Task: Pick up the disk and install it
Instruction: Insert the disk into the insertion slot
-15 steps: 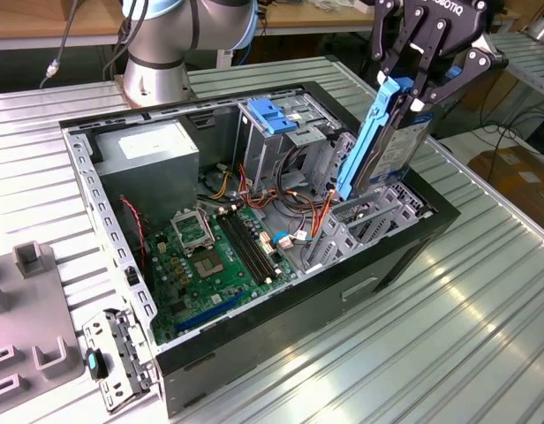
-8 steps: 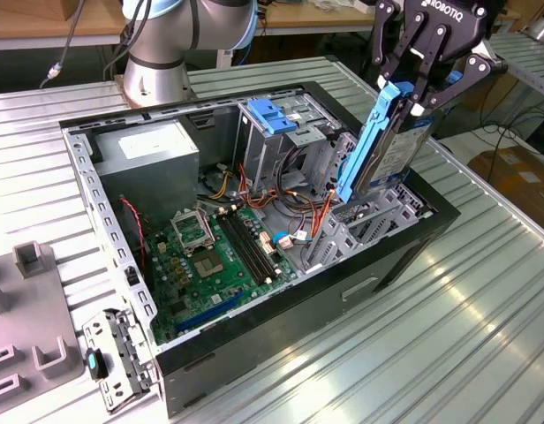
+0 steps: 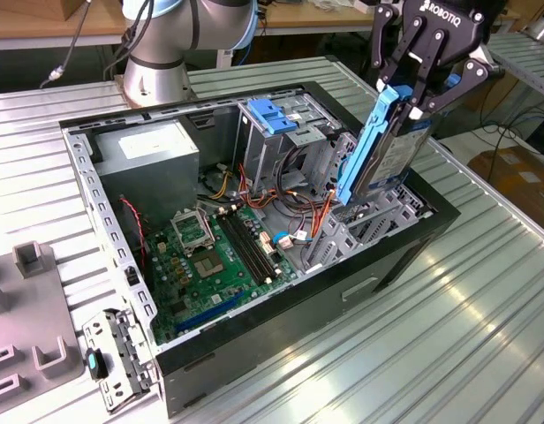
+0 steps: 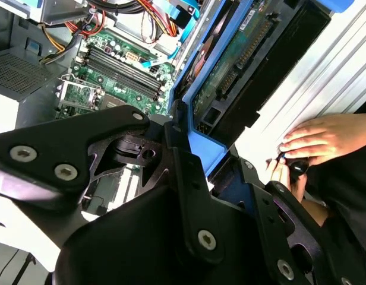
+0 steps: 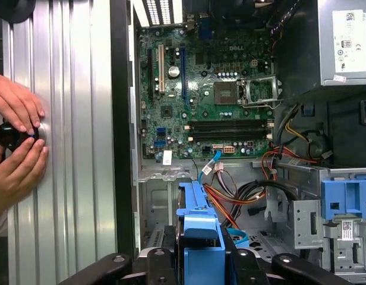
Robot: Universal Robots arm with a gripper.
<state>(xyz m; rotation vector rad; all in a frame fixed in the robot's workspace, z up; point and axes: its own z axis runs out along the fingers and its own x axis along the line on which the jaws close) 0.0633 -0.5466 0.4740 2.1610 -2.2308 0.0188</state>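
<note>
Ribbed grey metal tabletop [image 3: 466, 336] carries a grey plastic block fixture [image 3: 32, 258] near its edge at the exterior view's left. Across its middle lies an open black computer case [image 3: 254, 340] with a green motherboard [image 3: 210, 256] flat inside. Over the case's corner at the exterior view's right, the black two-fingered hand [image 3: 419, 88] is clenched on the upper end of the flat dark-grey disk with bright blue plastic side rails [image 3: 382, 146]. Its long axis stands steep and slightly tilted, the lower end pointing down into the grey metal drive cage [image 3: 378, 221]. In the second wrist view the disk [image 4: 230, 65] shows a green circuit board underneath.
</note>
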